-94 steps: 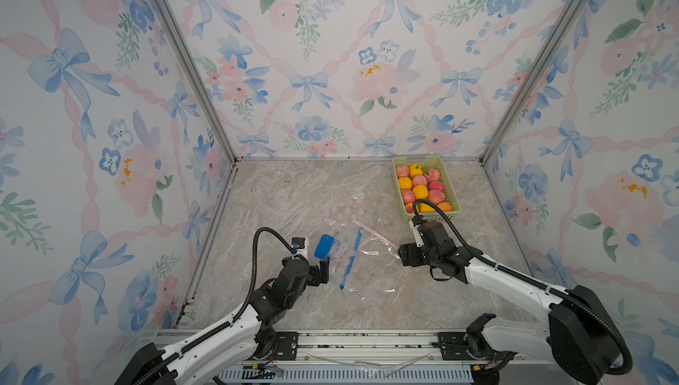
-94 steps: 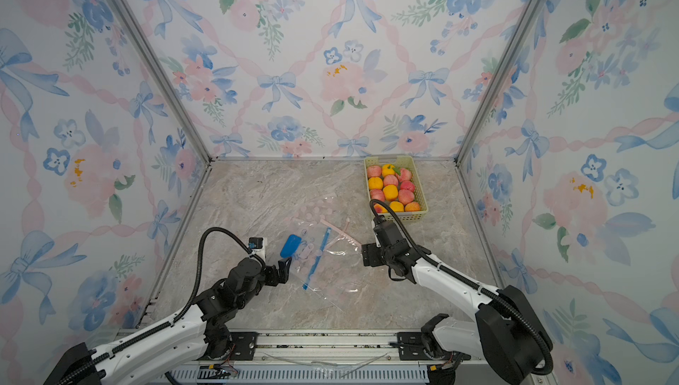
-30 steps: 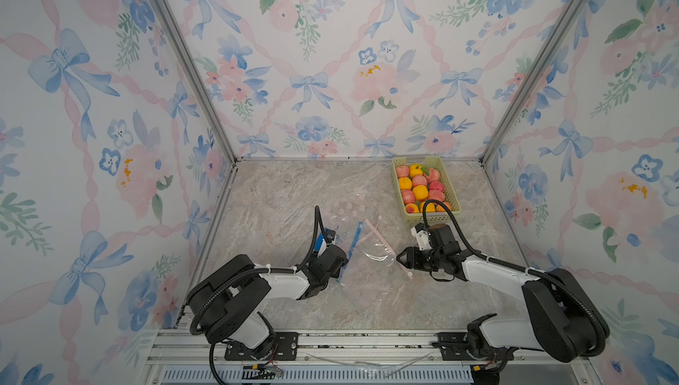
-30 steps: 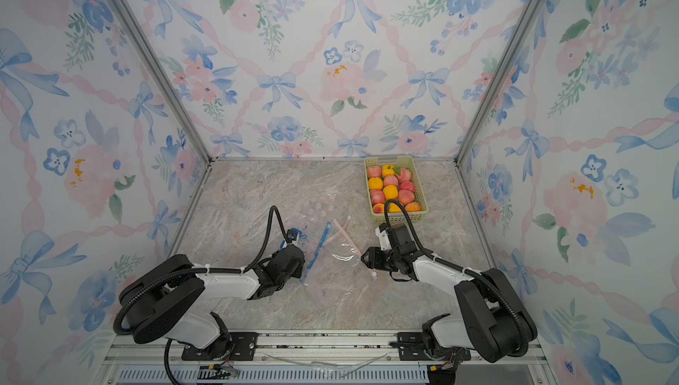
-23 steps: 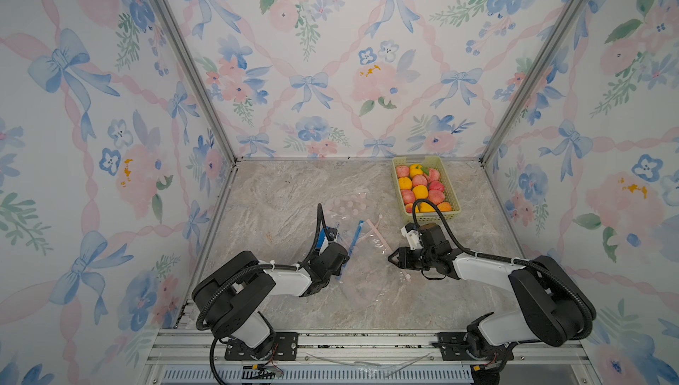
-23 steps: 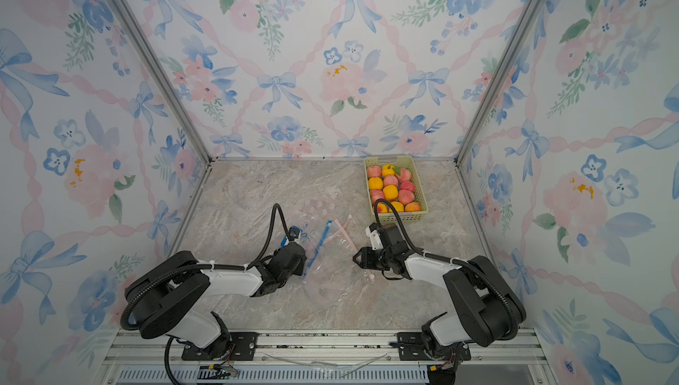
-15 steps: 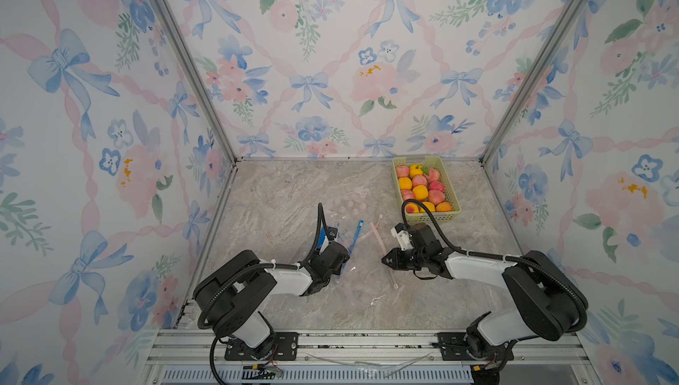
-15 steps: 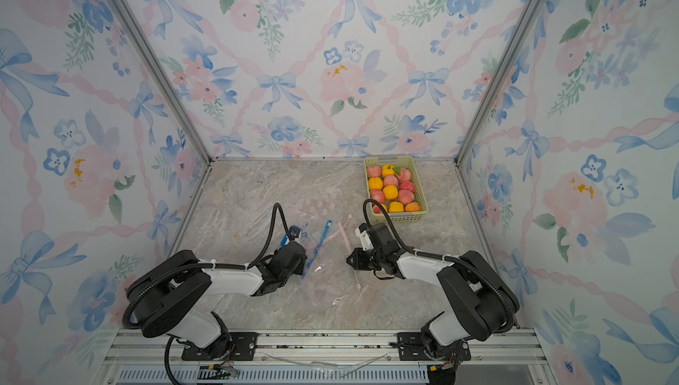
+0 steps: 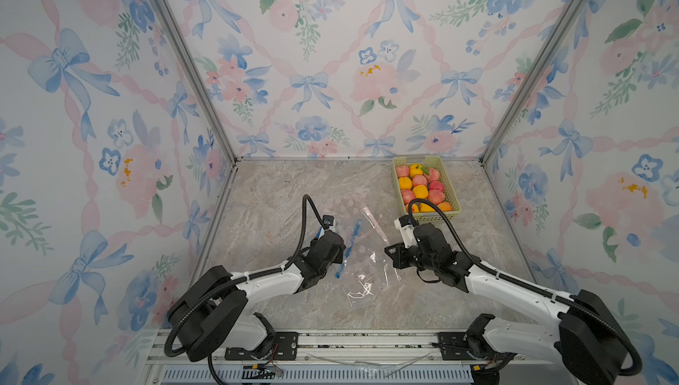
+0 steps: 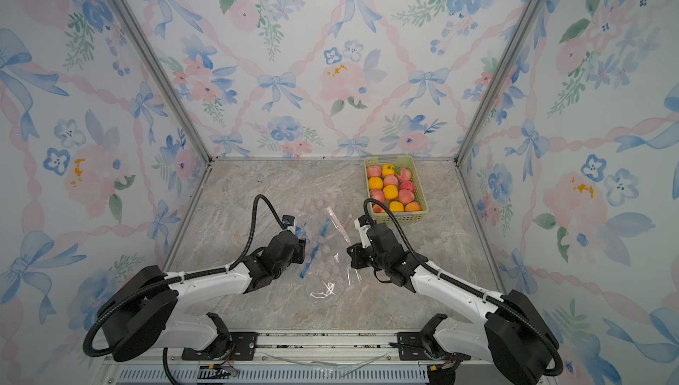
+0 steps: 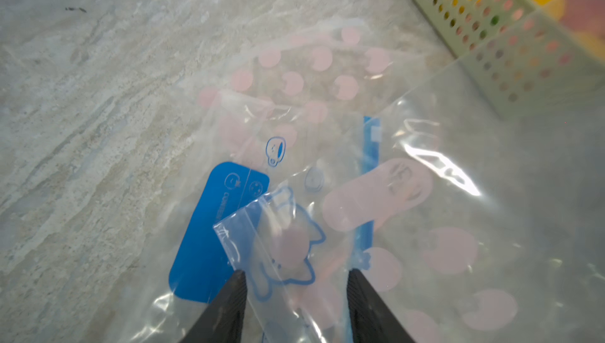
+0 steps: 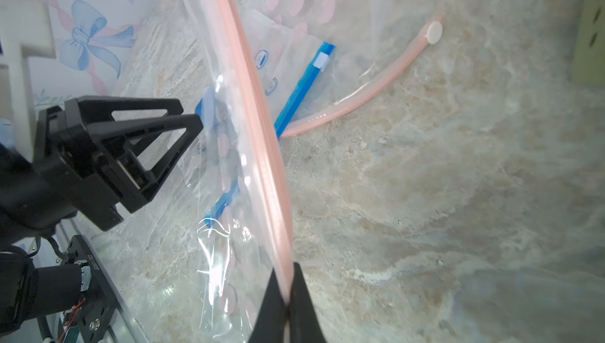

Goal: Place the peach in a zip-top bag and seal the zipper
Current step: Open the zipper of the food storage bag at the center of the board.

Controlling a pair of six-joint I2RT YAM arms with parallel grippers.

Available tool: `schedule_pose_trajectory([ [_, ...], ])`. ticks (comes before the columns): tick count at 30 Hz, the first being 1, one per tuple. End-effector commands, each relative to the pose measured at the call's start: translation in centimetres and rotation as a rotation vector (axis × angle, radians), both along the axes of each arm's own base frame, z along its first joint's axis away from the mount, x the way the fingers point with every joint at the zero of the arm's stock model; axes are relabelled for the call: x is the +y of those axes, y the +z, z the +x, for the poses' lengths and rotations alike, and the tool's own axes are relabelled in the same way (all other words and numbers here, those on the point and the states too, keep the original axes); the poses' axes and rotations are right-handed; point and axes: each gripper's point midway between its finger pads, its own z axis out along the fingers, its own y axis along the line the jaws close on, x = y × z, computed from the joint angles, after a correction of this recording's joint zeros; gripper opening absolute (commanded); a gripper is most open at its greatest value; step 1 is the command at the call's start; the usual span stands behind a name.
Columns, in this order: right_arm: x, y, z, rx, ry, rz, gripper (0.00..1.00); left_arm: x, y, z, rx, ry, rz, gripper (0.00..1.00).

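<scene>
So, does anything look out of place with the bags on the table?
Yes. Two bags lie tangled: the blue-zipper bag overlaps the pink-dotted bag, whose zipper edge the right gripper pinches. Lifting one may drag the other.

A clear zip-top bag (image 11: 442,194) with pink dots lay crumpled on a marble bench (image 11: 98,96). A blue label (image 11: 209,226) showed through the plastic. Just beside the label, the left claw (image 11: 296,279) stood with black fingers (image 11: 229,305) apart, a folded bag corner (image 11: 262,226) between them. Well beyond the label stood a green perforated basket (image 11: 510,63).
</scene>
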Motion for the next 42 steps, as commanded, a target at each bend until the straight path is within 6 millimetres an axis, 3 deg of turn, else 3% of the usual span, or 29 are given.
schedule_pose_trajectory([
  [1, -2.4, 0.4, 0.0, -0.114, -0.082, -0.106, 0.00, -1.0, 4.7, -0.1, -0.028, -0.013, -0.143, 0.55],
  [5, -3.3, 2.9, -0.2, -0.238, -0.149, -0.111, 0.00, -2.3, 9.3, -0.9, -0.072, -0.073, -0.282, 0.65],
  [8, -3.4, 4.4, -0.3, -0.316, -0.187, -0.104, 0.00, -4.0, 11.7, -1.6, -0.088, -0.143, -0.359, 0.75],
  [10, -3.1, 5.3, -0.3, -0.352, -0.204, -0.107, 0.00, -5.0, 12.2, -1.8, -0.084, -0.180, -0.364, 0.78],
  [11, -2.9, 5.8, -0.3, -0.372, -0.212, -0.116, 0.00, -5.8, 13.8, -1.7, -0.103, -0.196, -0.380, 0.79],
  [18, -0.6, 7.7, -0.6, -0.470, -0.233, -0.141, 0.00, -9.3, 15.9, -3.1, -0.111, -0.301, -0.428, 0.79],
  [26, 2.9, 8.9, -1.4, -0.516, -0.180, -0.134, 0.00, -9.7, 15.4, -2.7, -0.096, -0.263, -0.452, 0.76],
  [31, 4.1, 9.0, -1.9, -0.527, -0.165, -0.138, 0.00, -10.5, 15.0, -2.3, -0.085, -0.270, -0.443, 0.63],
  [37, 4.8, 8.8, -2.3, -0.516, -0.155, -0.108, 0.00, -10.2, 14.9, -2.1, -0.093, -0.268, -0.438, 0.30],
  [41, 5.0, 8.6, -2.7, -0.495, -0.136, -0.105, 0.04, -10.3, 14.9, -2.1, -0.101, -0.301, -0.429, 0.01],
  [42, 5.0, 8.5, -2.8, -0.490, -0.130, -0.101, 0.06, -10.3, 15.0, -2.1, -0.104, -0.312, -0.426, 0.00],
])
